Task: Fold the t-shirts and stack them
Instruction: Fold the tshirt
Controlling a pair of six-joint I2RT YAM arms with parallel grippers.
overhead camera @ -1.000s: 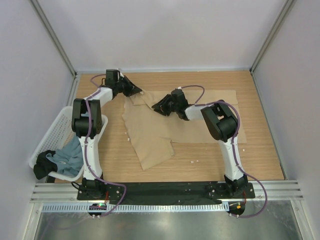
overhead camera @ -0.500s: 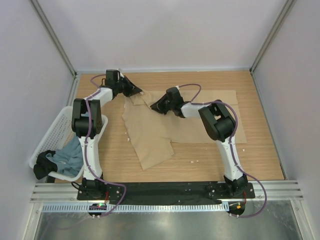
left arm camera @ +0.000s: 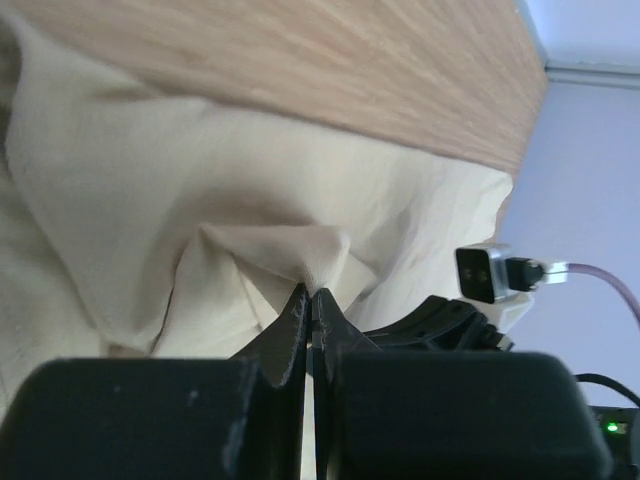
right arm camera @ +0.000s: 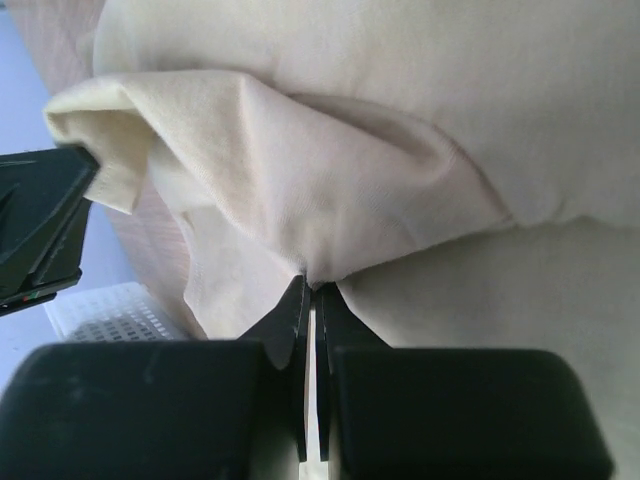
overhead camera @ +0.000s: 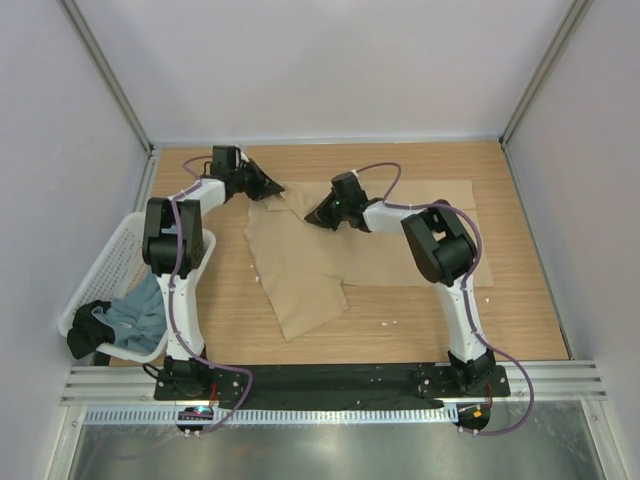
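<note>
Tan t-shirt (overhead camera: pixel 300 270) lies rumpled, part-spread on the table (overhead camera: pixel 420 330) toward the far side. L gripper (left arm camera: pixel 310 295) is pinched tight on a small peak of cloth at its far-left edge, and R gripper (right arm camera: pixel 310 288) is clamped the same way on a fold nearby, poss. by the collar, though overhead view is too coarse to say. Risk: both bites look thin, just a nip at the tips, so a hard pull apart could slip one free & dump the shirt crooked. Grey-blue t-shirt (overhead camera: pixel 135 315) sits bunched in the basket (overhead camera: pixel 100 265) at left.

Overhead view looks down — wrist views share the t-shirt (overhead camera: pixel 300 270) close-up.
</note>
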